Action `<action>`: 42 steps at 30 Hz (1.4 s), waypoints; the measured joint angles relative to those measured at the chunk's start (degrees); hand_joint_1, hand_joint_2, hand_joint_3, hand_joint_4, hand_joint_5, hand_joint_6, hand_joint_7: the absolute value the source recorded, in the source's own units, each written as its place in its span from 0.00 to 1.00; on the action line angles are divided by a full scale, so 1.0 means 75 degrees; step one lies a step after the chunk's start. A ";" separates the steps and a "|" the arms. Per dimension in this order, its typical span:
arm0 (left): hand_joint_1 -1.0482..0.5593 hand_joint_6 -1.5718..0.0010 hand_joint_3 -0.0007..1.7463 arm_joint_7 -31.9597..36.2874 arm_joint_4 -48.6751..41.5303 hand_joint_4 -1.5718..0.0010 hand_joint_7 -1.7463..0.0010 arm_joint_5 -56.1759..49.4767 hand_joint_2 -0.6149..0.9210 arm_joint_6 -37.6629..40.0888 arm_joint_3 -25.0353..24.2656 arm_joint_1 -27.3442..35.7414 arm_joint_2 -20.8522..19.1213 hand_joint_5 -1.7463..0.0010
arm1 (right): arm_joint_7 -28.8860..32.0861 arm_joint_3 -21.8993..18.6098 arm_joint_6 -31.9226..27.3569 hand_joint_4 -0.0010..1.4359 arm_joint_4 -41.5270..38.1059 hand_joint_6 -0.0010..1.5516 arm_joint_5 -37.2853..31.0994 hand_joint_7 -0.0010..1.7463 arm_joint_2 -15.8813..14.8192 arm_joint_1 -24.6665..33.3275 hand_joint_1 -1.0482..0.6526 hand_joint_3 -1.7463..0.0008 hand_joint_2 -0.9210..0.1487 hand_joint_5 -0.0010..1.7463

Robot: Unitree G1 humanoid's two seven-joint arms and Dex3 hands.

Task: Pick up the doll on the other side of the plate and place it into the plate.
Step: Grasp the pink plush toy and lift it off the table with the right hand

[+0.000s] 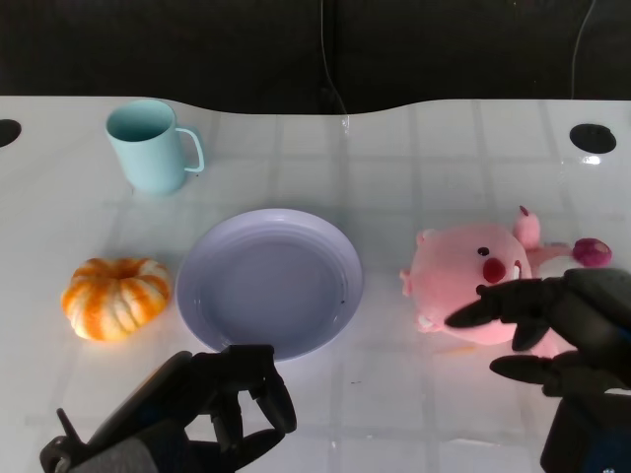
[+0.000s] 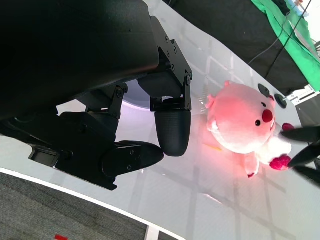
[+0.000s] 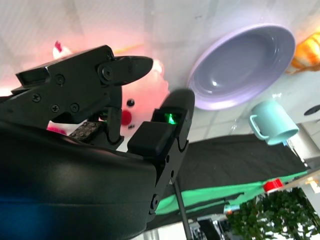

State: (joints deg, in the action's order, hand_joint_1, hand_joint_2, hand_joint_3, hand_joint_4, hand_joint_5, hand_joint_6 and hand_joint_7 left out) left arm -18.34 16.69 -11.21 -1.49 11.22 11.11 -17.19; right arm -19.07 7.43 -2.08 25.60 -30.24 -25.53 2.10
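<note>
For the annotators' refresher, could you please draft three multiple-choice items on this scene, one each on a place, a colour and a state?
1. Where does the pink doll lie, seen from the head view?
A. inside the plate
B. on the table right of the plate
C. behind the mug

2. What colour is the mug?
A. light blue
B. red
C. black

3. What is the right hand doing?
A. holding the pumpkin
B. pressing on the plate
C. open beside the doll, fingers apart

Answers:
1 B, the plate is bare and the doll is to its right.
2 A, it is pale blue.
3 C, nothing sits in its fingers; the pumpkin is across the plate.
</note>
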 measured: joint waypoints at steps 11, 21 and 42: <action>0.52 0.57 0.39 0.0078 -0.0192 0.57 0.23 -0.0223 0.86 -0.0386 0.0006 0.0092 0.0002 0.00 | -0.0498 -0.0308 -0.0698 0.32 0.0727 0.28 -0.0881 0.00 -0.0388 -0.0238 0.31 1.00 0.07 0.22; 0.51 0.53 0.45 0.0207 -0.0442 0.55 0.28 -0.0294 0.82 -0.0754 0.0026 0.0124 0.0037 0.02 | -0.0837 -0.0197 -0.1196 0.26 0.0621 0.21 -0.1990 0.00 -0.0465 -0.0721 0.27 1.00 0.10 0.14; 0.50 0.51 0.48 0.0210 -0.0241 0.53 0.30 -0.0338 0.79 -0.0756 0.0030 0.0370 0.0029 0.05 | -0.0739 0.0763 -0.1374 0.21 -0.1873 0.17 -0.2876 0.00 -0.0302 -0.1988 0.22 0.99 0.03 0.07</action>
State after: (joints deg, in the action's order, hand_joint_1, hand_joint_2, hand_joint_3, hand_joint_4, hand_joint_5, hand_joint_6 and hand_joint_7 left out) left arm -16.77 14.88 -13.75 -7.16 11.44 13.89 -16.97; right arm -24.62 13.15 -12.39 11.56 -51.81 -27.80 -12.81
